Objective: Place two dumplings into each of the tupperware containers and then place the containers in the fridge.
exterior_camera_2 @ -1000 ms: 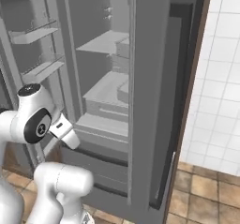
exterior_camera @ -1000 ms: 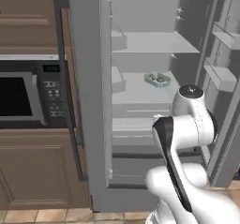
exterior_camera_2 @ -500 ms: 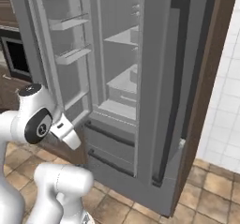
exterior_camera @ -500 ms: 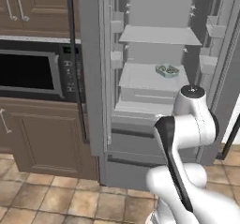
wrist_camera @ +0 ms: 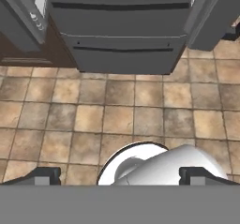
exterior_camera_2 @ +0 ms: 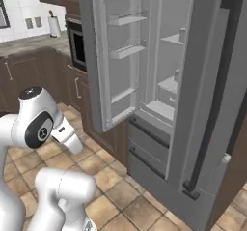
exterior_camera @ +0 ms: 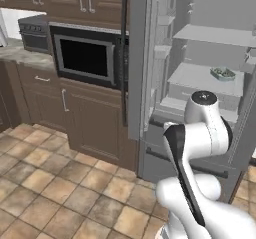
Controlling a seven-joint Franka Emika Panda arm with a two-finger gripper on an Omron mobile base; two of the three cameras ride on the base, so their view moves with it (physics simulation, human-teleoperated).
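Base is backing away from the fridge (exterior_camera: 200, 78) and turning: whole scene is shifting in both base views. Fridge is sliding toward the right of the left base view; microwave (exterior_camera: 87, 58), counter (exterior_camera: 20, 53) and floor tiles (exterior_camera: 45, 183) are coming into frame at left.
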